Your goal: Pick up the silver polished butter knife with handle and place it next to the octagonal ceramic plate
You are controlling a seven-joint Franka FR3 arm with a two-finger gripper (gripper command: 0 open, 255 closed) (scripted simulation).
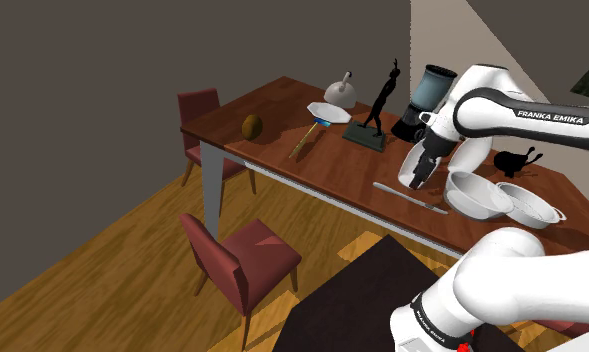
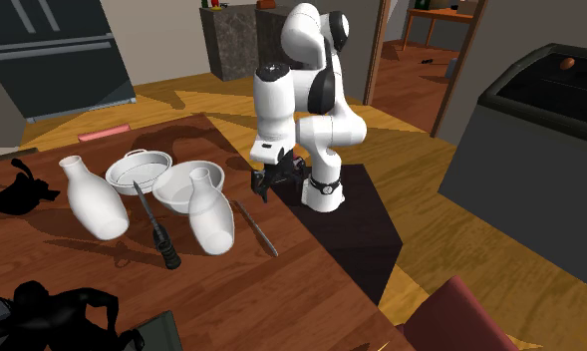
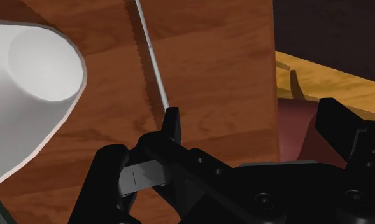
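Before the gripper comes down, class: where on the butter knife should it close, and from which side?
I'd take the butter knife about mid-length, across its narrow width, coming straight down from above. It lies flat on the table, long and thin, so only its two long sides offer the open gripper a hold. Which end is the handle is too unclear to say.

Butter knife (image 1: 410,197): thin, long, silver-grey, lying flat on the wooden table (image 1: 274,106) close to its near long edge and roughly along it; in the wrist view the narrow blade (image 3: 153,60) runs straight over the wood grain

Octagonal plate (image 1: 327,113): white, angular rim, bluish underneath, sits further along the same table, well apart from the knife
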